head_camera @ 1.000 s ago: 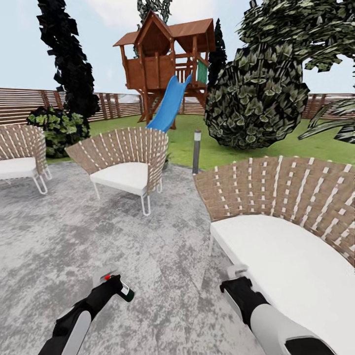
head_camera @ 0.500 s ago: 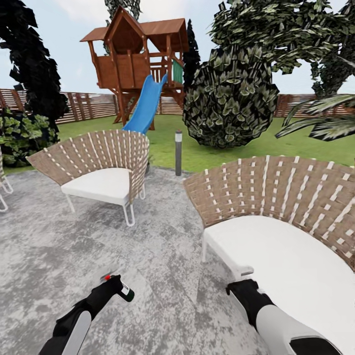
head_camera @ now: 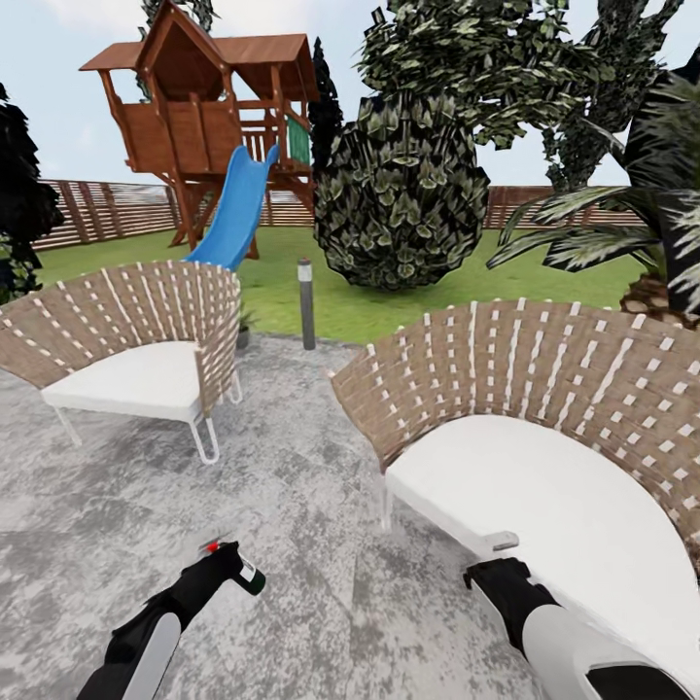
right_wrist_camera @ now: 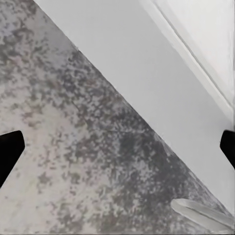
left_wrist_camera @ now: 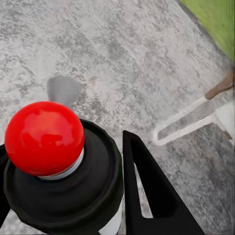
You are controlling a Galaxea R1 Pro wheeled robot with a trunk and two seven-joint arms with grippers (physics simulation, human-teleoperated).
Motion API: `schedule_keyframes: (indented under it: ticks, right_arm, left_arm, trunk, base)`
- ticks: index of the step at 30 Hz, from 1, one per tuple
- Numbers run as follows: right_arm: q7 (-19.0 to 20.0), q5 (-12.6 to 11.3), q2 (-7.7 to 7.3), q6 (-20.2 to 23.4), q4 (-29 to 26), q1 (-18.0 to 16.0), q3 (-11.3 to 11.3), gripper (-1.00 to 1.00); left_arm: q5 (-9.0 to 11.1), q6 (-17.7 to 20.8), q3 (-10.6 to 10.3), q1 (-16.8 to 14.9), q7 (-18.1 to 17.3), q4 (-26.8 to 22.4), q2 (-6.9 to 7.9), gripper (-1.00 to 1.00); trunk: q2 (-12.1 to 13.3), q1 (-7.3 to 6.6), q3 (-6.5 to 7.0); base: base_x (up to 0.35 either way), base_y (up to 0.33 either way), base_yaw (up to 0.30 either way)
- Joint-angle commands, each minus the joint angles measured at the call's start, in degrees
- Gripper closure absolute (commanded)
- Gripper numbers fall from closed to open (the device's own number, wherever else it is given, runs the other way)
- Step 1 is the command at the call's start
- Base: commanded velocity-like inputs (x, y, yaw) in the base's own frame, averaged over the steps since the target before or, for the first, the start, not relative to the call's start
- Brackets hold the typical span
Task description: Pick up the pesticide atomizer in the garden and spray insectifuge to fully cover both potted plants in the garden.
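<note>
My left gripper [head_camera: 224, 566] is shut on the pesticide atomizer [head_camera: 243, 574], held low over the mottled grey patio [head_camera: 292, 486]. In the left wrist view its red dot [left_wrist_camera: 44, 137] tops the dark body [left_wrist_camera: 68, 196], and one black finger [left_wrist_camera: 149, 188] lies alongside it. My right gripper [head_camera: 494, 574] hangs open beside the front edge of the big wicker seat [head_camera: 544, 408]; in the right wrist view its dark fingertips [right_wrist_camera: 10, 152] stand wide apart over paving with nothing between them. A small potted plant, grey pot and green leaves [head_camera: 243, 332], peeks from behind the left wicker seat [head_camera: 136, 335].
A grey bollard lamp [head_camera: 306, 303] stands at the patio's far edge. On the lawn beyond are a round dark bush [head_camera: 403, 194], a wooden playhouse [head_camera: 209, 107] with a blue slide [head_camera: 233, 214], a slatted fence [head_camera: 97, 209], and a palm [head_camera: 622, 233] at the right.
The whole view has swung to the right, so seats, bollard and playhouse slid left in the picture. The left gripper still holds the atomizer in the same pose.
</note>
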Motion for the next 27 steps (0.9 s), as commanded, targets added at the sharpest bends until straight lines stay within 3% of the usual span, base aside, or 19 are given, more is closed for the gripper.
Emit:
schedule_keyframes:
  ticks: [1, 5, 13, 19, 24, 27]
  right_arm:
    - [0.0, 0.1, -0.07, -0.1, 0.0, 0.0, 0.1, -1.0]
    - [0.0, 0.1, -0.08, -1.5, 0.0, 0.0, 0.2, -1.0]
    - [0.0, 0.1, 0.0, -2.1, -0.1, 0.0, 0.3, -1.0]
    - [0.0, 0.3, 0.93, -2.0, 0.0, 0.0, 0.9, -1.0]
    - [0.0, 0.7, 4.02, -2.0, 0.0, 0.1, 0.9, -1.0]
    - [-0.2, 0.8, 4.49, -2.0, 0.0, 0.1, 0.9, -1.0]
  left_arm:
    - [0.0, 0.0, 0.0, 0.0, 0.0, 0.0, 0.0, 1.0]
    - [-0.1, 0.0, -0.1, 0.0, 0.0, 0.0, 0.0, 1.0]
    - [-0.3, 0.0, -0.1, 0.0, 0.1, 0.0, 0.0, 1.0]
    - [0.1, 0.0, 0.0, 0.0, 0.0, 0.0, 0.0, 1.0]
    - [0.0, 0.0, 0.0, 0.0, 0.0, 0.0, 0.01, 1.0]
    - [-0.1, 0.0, -0.1, 0.0, 0.0, 0.0, 0.02, 1.0]
  trunk:
    - [0.0, 0.0, 0.0]
    - [0.0, 0.0, 0.0]
    - [0.0, 0.0, 0.0]
    - [0.0, 0.0, 0.0]
    - [0.0, 0.0, 0.0]
    - [0.0, 0.0, 0.0]
  base:
    - [0.299, -0.175, -0.29]
    - [0.303, -0.123, -0.249]
    - [0.304, -0.118, -0.02]
    - [0.057, 0.006, 0.0]
    - [0.044, 0.237, 0.0]
    - [0.252, 0.1, 0.0]
